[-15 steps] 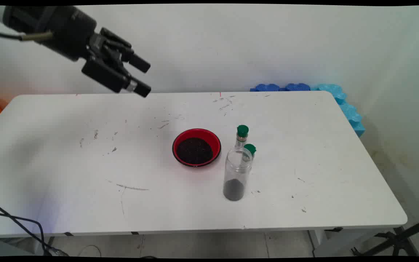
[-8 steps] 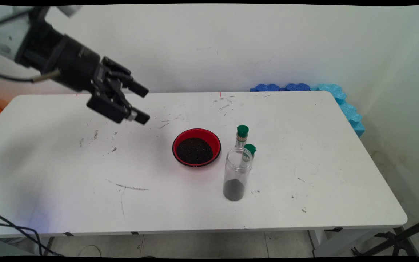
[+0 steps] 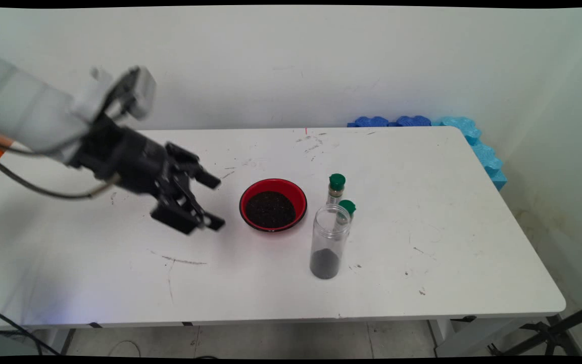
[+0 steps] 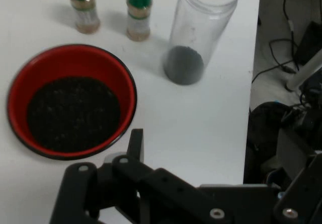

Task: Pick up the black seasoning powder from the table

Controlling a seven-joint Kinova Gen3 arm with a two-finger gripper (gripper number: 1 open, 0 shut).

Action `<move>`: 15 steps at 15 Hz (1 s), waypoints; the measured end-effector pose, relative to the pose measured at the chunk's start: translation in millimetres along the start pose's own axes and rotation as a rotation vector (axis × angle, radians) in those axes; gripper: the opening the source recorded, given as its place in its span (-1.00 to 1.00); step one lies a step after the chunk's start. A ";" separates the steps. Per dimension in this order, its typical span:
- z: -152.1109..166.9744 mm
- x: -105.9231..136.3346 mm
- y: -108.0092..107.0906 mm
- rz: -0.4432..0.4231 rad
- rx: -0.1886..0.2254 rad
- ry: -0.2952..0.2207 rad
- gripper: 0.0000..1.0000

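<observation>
Since the earlier pictures the gripper (image 3: 214, 201) had come down from high against the wall at the upper left to hang well above the white table (image 3: 422, 283), just left of the red bowl (image 3: 273, 204). Its two black fingers stood spread apart, released, with nothing between them.

No brand name or readable writing showed on any of the things; the pale bands on the two small bottles were too small to make out.

Nearest the table's front edge stood the clear jar (image 3: 329, 241), upright and lidless, with a dark layer at its bottom. Just behind it stood a small green-capped bottle (image 3: 346, 208), partly seen through the jar's glass, and a second green-capped bottle (image 3: 336, 188) stood just beyond that one. The red bowl, black-rimmed and holding a dark granular fill, sat just left of these three, apart from them. From the hand camera the bowl (image 4: 70, 100) lay closest to the gripper's linkage, with the jar (image 4: 196, 32) and the two bottles (image 4: 83, 7) (image 4: 138, 10) beyond it.

The tabletop was scuffed, with grey streaks near the front left and dark specks toward the far edge. Wide bare surface lay to the left, front and right of the group. Beyond the far right corner blue foam pieces (image 3: 473, 141) leaned against the plain pale wall (image 3: 321, 60).
</observation>
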 end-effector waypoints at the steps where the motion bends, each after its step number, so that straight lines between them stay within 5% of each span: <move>1: 9.6 -4.1 3.0 -0.001 -0.001 -0.001 1.00; 7: 70.3 -18.9 15.3 0.017 -0.013 0.003 1.00; 15: 136.3 -4.5 12.7 0.047 -0.016 0.042 1.00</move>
